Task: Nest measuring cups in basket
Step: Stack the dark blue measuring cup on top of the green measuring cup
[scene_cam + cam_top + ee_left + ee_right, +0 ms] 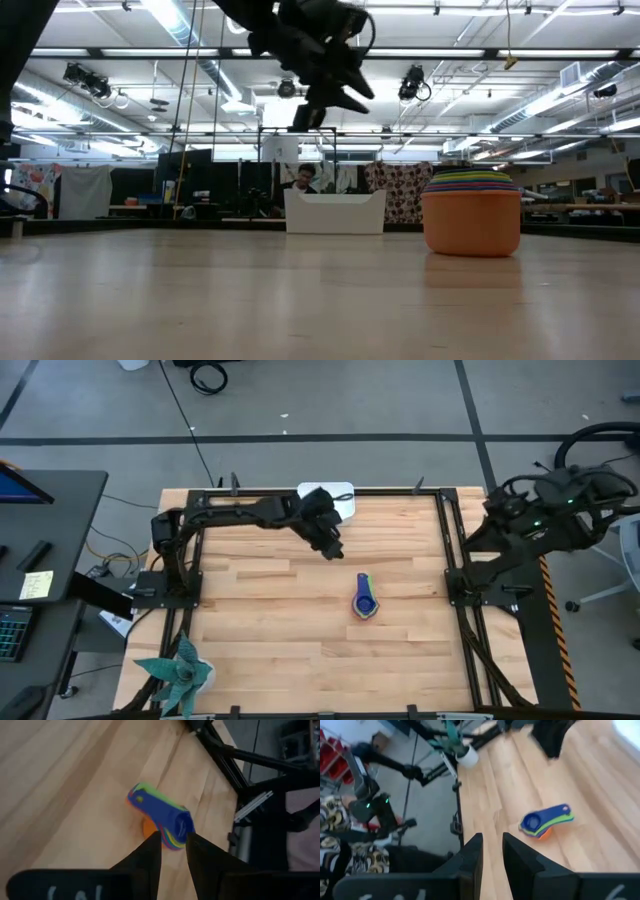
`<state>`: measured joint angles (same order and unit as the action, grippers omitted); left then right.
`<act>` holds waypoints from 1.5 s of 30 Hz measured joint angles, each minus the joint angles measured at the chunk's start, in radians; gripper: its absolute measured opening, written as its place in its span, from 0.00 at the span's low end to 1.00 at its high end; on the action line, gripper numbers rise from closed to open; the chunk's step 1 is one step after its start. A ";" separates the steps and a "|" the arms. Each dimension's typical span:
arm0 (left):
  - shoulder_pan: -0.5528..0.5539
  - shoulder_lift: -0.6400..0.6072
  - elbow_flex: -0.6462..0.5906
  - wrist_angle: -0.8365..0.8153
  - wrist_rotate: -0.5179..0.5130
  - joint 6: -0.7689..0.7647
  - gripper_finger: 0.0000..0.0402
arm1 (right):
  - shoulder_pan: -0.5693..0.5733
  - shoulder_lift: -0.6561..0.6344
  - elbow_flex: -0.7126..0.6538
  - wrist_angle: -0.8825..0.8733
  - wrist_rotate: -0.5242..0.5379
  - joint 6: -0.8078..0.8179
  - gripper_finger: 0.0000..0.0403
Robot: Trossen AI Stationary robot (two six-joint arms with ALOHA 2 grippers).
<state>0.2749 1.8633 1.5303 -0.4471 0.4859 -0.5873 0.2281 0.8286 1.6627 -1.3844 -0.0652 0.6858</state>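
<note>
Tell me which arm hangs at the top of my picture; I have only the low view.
Observer: The left arm. Its claw hangs over bare wood, between the white plastic rounded basket and the nested stack of coloured plastic measuring cups.
Operator: Say where the cup handles point.
Observer: They lie stacked together, pointing toward the table edge where the basket stands.
Operator: Report the right arm.
Observer: It waits beyond the table's right side; the right claw faces the stack from there.
</note>
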 joint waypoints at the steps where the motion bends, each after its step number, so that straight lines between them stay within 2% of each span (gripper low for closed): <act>1: -0.012 0.000 0.000 0.016 -0.020 0.022 0.23 | 0.000 -0.010 0.000 0.000 0.003 0.001 0.19; 3: -0.032 0.000 0.000 0.047 -0.049 0.044 0.23 | 0.000 -0.021 0.000 0.000 0.002 0.000 0.19; 6: -0.049 -0.001 0.000 0.026 -0.086 -0.028 0.20 | 0.000 -0.028 0.000 0.000 -0.002 0.002 0.19; 11: -0.062 -0.001 0.000 0.011 -0.090 -0.064 0.03 | 0.000 -0.021 0.000 0.000 -0.020 -0.032 0.19; 13: -0.067 -0.001 0.000 0.029 -0.090 -0.065 0.02 | 0.000 -0.018 0.000 0.000 -0.040 -0.040 0.19; 18: -0.084 0.009 0.000 0.028 -0.092 -0.090 0.13 | 0.000 -0.017 0.000 0.000 -0.059 -0.042 0.19; 24: -0.094 0.043 0.001 0.081 -0.068 -0.205 0.28 | 0.000 -0.017 0.000 0.000 -0.061 -0.042 0.19; 30: -0.109 0.098 0.000 0.055 -0.063 -0.233 0.38 | 0.000 -0.013 0.000 0.000 -0.062 -0.042 0.19; 39: -0.129 0.207 0.000 0.134 0.023 -0.310 0.41 | 0.000 0.003 0.000 -0.002 -0.051 -0.038 0.19; 45: -0.120 0.244 0.000 0.142 0.015 -0.338 0.41 | 0.000 0.021 -0.043 0.001 0.073 0.031 0.19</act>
<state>0.1544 2.1074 1.5307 -0.3051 0.5009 -0.9255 0.2279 0.8495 1.6197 -1.3836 0.0074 0.7171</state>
